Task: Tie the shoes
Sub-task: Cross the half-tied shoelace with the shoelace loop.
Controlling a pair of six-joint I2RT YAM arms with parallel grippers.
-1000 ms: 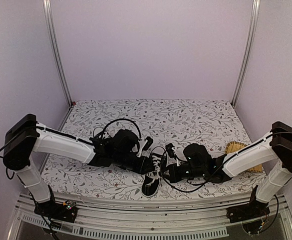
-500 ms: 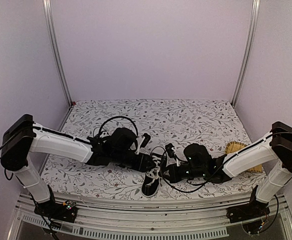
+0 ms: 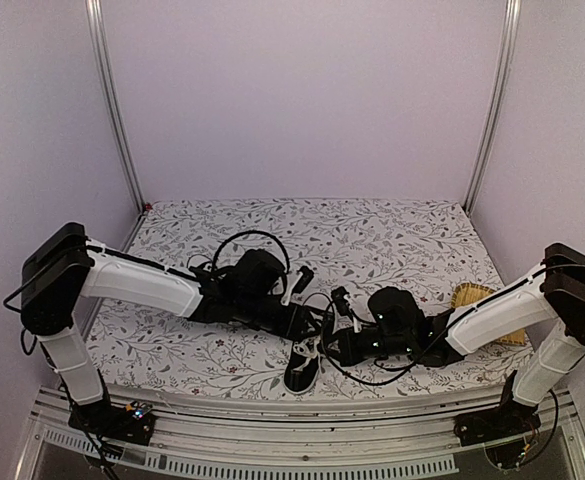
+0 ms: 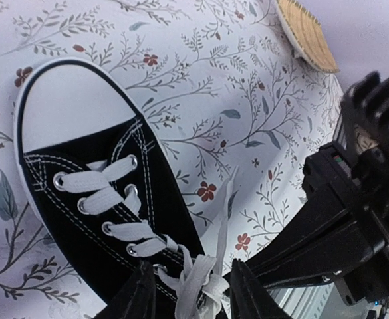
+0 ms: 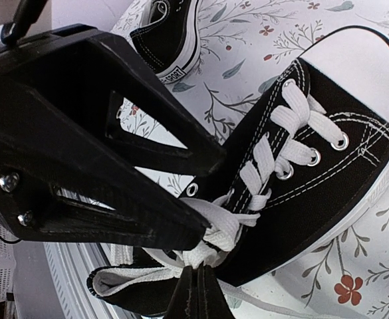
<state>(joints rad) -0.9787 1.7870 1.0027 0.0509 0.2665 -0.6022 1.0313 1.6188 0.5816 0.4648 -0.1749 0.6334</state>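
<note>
One of the shoes (image 3: 302, 366), a black sneaker with a white toe cap, lies at the table's near edge, toe toward the front. In the left wrist view this shoe (image 4: 94, 219) fills the lower left, its bunched white laces (image 4: 201, 282) lying between the spread fingers of my left gripper (image 4: 193, 296), which is open. My right gripper (image 5: 195, 289) is shut, pinching the lace bunch (image 5: 224, 229) at the shoe's tongue. The left gripper's black fingers (image 5: 94, 139) press in from the left there. The second shoe (image 5: 167, 33) lies behind them. Both grippers (image 3: 317, 335) meet over the shoe.
A tan woven mat (image 3: 475, 298) lies at the right side of the flowered tablecloth (image 3: 372, 240), also seen in the left wrist view as the woven mat (image 4: 307, 33). A loose lace end (image 4: 226, 206) trails onto the cloth. The table's front rail (image 3: 302, 455) runs just below the shoe.
My left arm has swung right toward the shoe and its jaws have opened around the lace bunch. The right gripper has stayed shut in place.
</note>
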